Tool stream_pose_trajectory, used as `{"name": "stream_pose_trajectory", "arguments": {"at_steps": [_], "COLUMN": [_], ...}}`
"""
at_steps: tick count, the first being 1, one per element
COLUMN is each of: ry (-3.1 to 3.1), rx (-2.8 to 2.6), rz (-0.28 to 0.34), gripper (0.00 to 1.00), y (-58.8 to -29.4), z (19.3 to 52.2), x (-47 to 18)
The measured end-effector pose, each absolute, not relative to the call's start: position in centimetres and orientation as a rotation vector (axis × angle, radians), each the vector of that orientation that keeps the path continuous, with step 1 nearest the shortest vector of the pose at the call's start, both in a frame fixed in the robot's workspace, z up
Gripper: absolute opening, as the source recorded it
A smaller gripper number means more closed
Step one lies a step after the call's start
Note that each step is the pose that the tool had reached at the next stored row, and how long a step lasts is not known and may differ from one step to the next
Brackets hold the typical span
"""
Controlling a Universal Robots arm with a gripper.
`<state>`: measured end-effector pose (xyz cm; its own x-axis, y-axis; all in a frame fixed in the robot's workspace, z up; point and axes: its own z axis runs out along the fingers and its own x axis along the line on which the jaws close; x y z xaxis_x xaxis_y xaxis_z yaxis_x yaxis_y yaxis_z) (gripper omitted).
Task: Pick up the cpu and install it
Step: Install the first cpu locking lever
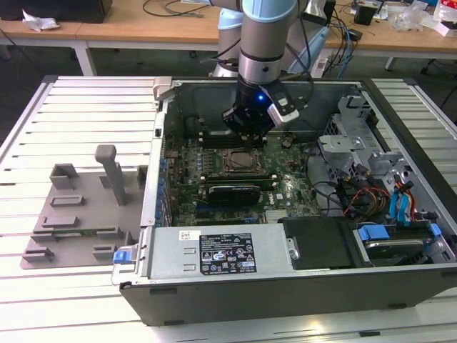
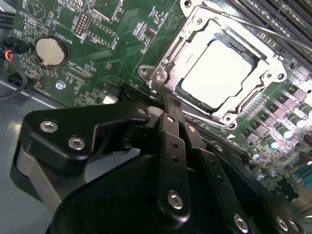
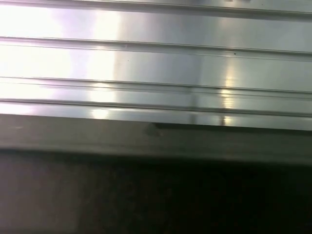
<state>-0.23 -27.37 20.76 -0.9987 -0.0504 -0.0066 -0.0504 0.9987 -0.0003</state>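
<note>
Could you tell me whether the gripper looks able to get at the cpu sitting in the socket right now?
Probably yes. The gripper is down inside the open case, at the edge of the socket, and the cpu lies face up inside its socket frame with nothing over its pale top.

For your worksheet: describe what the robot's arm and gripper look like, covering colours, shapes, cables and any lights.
The arm is a round silvery-grey tube with a pale blue cap at its joint. Black cables run down beside it. Its lower end is a black wrist section with a small blue light, next to a white-and-grey block. The gripper is black; in the second wrist view its flat black linkage bars are joined by silver screws.
</note>
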Motion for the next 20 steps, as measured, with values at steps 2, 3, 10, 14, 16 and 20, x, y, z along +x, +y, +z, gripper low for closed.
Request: {"name": "stream_pose_trajectory", "arguments": {"at_steps": [2,3,10,14,16,20], "ry": [3.134,3.134,3.135,3.135,3.136,3.134], "rx": [-0.079,-0.079,-0.079,-0.079,-0.079,-0.079], "rz": [0.0,0.0,0.0,0.001,0.002,0.045], "gripper": [0.11,0.11,0.11,0.11,0.11,0.11], "y": [-27.11,-27.08,-27.03,-27.38,-27.45,-27.4], "z": [20.7,20.7,20.53,20.28,20.2,20.27], "x": [-0.42,-0.43,-0.19,-0.18,-0.18,-0.15]}}
